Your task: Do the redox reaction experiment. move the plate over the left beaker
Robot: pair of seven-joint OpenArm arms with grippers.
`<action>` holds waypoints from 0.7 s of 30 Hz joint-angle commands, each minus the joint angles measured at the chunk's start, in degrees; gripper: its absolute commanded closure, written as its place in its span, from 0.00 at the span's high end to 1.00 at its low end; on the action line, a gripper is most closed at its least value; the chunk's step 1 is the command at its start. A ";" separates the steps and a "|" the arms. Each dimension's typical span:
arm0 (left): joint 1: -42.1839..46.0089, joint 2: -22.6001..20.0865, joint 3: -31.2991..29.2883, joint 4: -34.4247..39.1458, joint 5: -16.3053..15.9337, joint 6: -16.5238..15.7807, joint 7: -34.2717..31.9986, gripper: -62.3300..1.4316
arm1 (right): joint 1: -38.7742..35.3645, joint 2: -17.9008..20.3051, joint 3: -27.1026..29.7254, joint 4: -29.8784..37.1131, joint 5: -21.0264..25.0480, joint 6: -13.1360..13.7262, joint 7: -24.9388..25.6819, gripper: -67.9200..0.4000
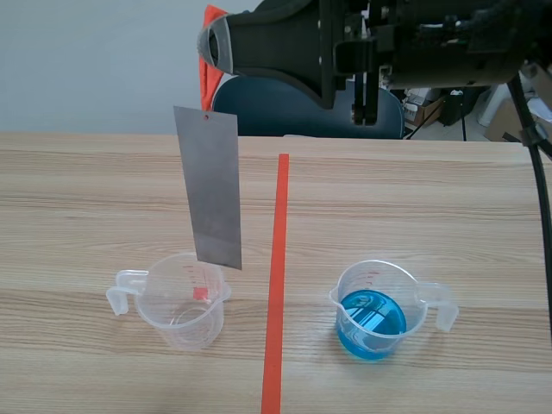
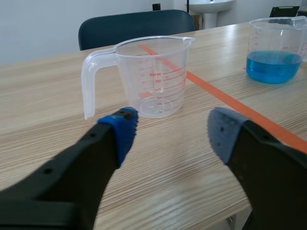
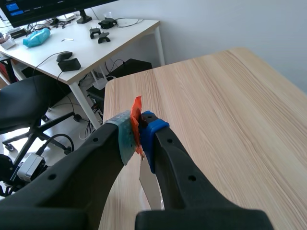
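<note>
A thin grey metal plate (image 1: pixel 211 185) hangs upright from an orange tab (image 1: pixel 208 78), its lower edge just above the rim of the empty clear left beaker (image 1: pixel 179 300). My right gripper (image 1: pixel 210 43), on the arm raised across the top, is shut on that orange tab (image 3: pixel 137 120). Below its fingers the plate (image 3: pixel 149 184) shows only as a narrow sliver. The right beaker (image 1: pixel 373 312) holds blue liquid. My left gripper (image 2: pixel 170 129) stands open low on the table, the empty beaker (image 2: pixel 152 76) a short way ahead of it and the blue beaker (image 2: pixel 276 48) farther off to one side.
An orange-red tape line (image 1: pixel 276 276) runs between the two beakers. A dark chair (image 1: pixel 297 108) stands behind the table's far edge. Past the table's end, the right wrist view shows a white desk (image 3: pixel 96 38) and an office chair (image 3: pixel 29 105).
</note>
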 commanded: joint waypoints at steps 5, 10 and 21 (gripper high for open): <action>0.61 0.79 -1.38 0.61 -1.60 0.09 -2.64 0.94 | 0.79 -6.19 0.48 0.37 -2.05 -0.02 -3.26 0.01; 0.46 1.70 -2.47 0.61 -1.62 0.11 -2.64 0.94 | 0.63 -10.51 0.28 0.37 -5.53 -0.02 -4.13 0.01; 0.31 1.70 -2.49 0.79 -1.60 0.11 -2.10 0.94 | 0.63 -13.99 -3.52 -1.44 -10.54 0.02 -3.74 0.01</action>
